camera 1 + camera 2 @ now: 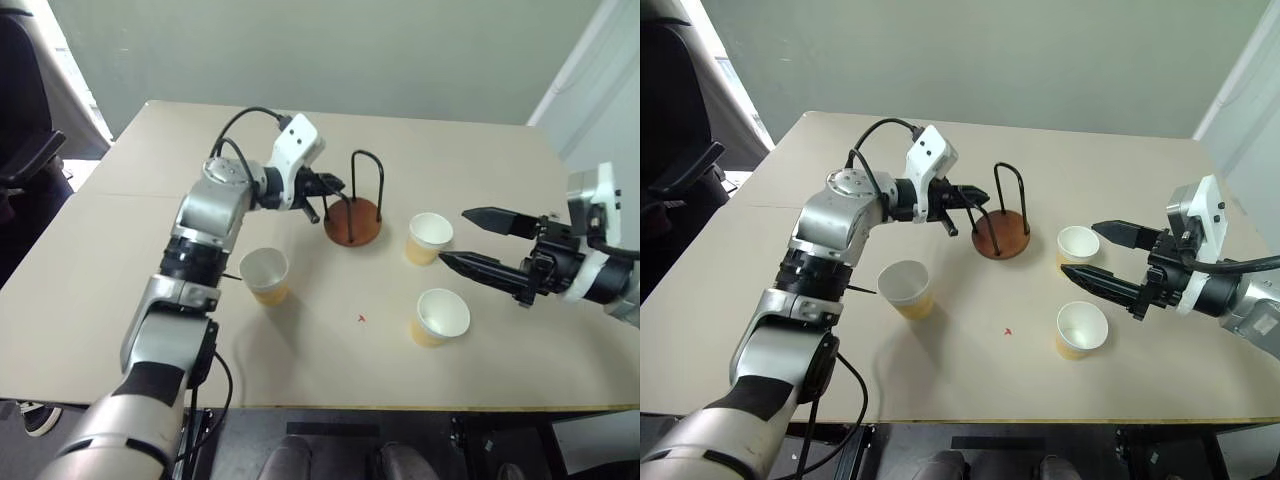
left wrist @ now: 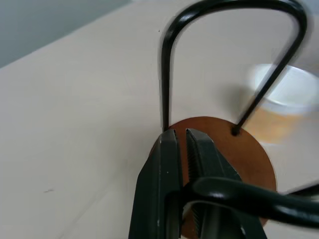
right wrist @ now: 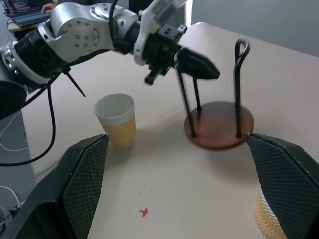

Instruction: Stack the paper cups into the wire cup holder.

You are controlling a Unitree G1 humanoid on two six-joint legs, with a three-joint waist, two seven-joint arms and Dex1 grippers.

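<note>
the left arm (image 1: 205,235) was silver metal with black joint bands, a white wrist housing (image 1: 296,150) and looping black cables; both grippers' fingers (image 1: 490,270) were black.

A pale beige table (image 1: 470,190) fills most of the scene, its top matte and smooth, with a faint seam running across its far left part. A tiny red mark (image 1: 361,319) sits on the surface near the front edge. Behind the table rises a plain grey-green wall (image 1: 330,50), evenly lit (no shadows of note on it). At the far right a lighter white panel (image 1: 590,90) stands at an angle to that wall. On the left, bright daylight comes in beside a dark chair (image 1: 25,150). Below the table's front edge the floor (image 1: 590,440) is dark, with a pale patch at the right.
</note>
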